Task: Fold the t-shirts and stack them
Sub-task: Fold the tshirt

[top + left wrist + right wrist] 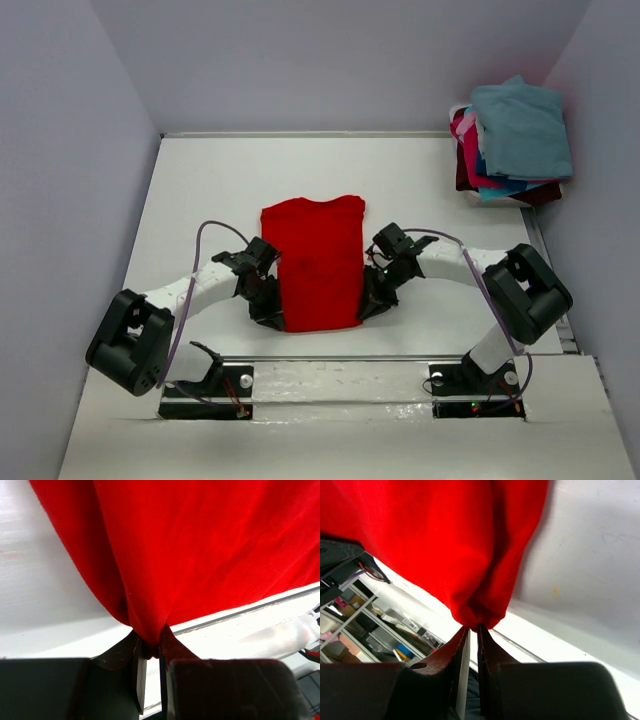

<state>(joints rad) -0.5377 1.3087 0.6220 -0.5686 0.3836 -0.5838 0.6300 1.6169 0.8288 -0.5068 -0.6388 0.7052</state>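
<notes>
The red t-shirt (315, 265) lies in the middle of the surface (200, 190), folded lengthwise into a narrow strip. Its collar end points to the far edge and its hem to the near edge. The left arm (200, 285) reaches in to the hem's left corner and the right arm (470, 262) to its right corner, so the strip lies between them.

Only the overhead view shows this layout and the stack (515, 145) at the far right corner, well apart from the red shirt. There a teal-blue t-shirt (525, 125) lies on top, with a pink one (465, 150), a blue one (500, 185) and a dark maroon one (540, 195) showing at the edges beneath it. From above, however, the arms' dark ends hide the tips, and the grip itself cannot be read.

The wrist views settle that. In the left wrist view the red t-shirt (200, 555) funnels down to a point, and the left jaws are clenched on that pinch of cloth, with only a sliver of gap below it. White surface shows to the left and a pale strip along the near edge to the right.

In the right wrist view the red t-shirt (435, 540) bunches into a rolled fold at the tips, and the right jaws are nearly together, grasping its lowest bit. This view alone shows cluttered shelving (350, 615) beyond the surface.
</notes>
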